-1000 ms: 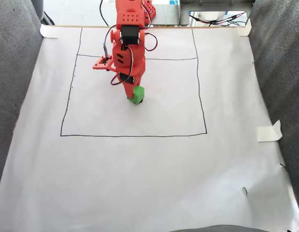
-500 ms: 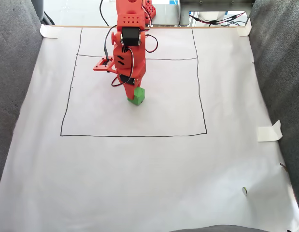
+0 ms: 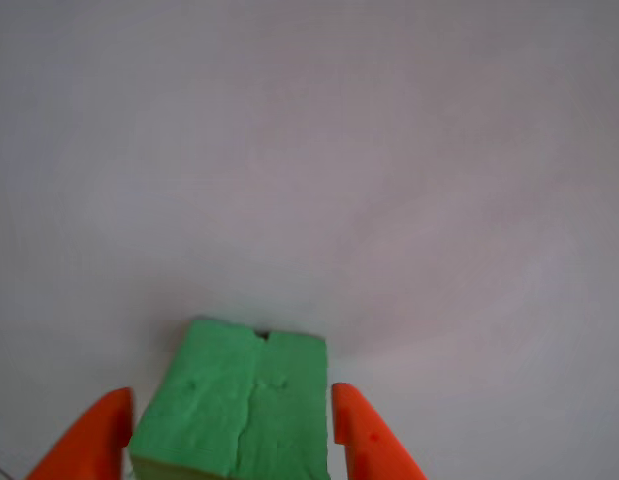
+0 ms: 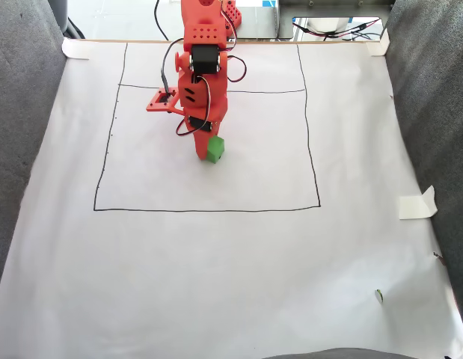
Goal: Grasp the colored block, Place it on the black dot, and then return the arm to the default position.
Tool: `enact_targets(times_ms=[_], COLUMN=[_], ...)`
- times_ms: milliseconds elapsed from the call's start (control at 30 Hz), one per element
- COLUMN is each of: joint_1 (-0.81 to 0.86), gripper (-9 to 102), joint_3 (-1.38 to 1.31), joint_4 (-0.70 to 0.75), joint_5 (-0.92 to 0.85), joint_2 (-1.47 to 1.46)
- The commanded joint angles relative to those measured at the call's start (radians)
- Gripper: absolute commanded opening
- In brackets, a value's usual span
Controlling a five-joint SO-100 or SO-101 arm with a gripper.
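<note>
The colored block (image 3: 239,410), a bright green cube with a creased top, rests on the white paper. In the other view my gripper (image 3: 229,392) is open around it, one orange finger (image 3: 89,440) on each side with a narrow gap. A tiny dark speck (image 3: 261,333) shows at the block's far edge; the black dot is otherwise hidden. In the fixed view the block (image 4: 215,149) sits inside the drawn rectangle. The orange arm (image 4: 201,82) reaches down from the top, and the gripper (image 4: 204,153) is at the block's left side.
White paper (image 4: 216,284) covers the table, with a thin drawn rectangle (image 4: 209,209). Grey fabric (image 4: 22,112) borders both sides. A folded piece of tape (image 4: 416,203) lies at the right and a small speck (image 4: 378,295) at the lower right. Cables and a box sit behind the arm.
The block has settled on the paper, slightly to the right. The gripper has opened wider, so more of the block shows beside the finger.
</note>
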Motion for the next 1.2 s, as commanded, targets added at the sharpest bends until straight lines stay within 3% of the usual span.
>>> enact_targets(times_ms=[0,400,833,1167], joint_1=[-0.006,-0.008,-0.078,-0.138], gripper=[32,41,33,28], joint_3=[-0.034,0.072,0.769,1.157], joint_4=[0.012,0.032,-0.252,-0.210], joint_5=[-0.009,-0.020,-0.135,-0.224], joint_2=[0.052,0.241,0.821,1.318])
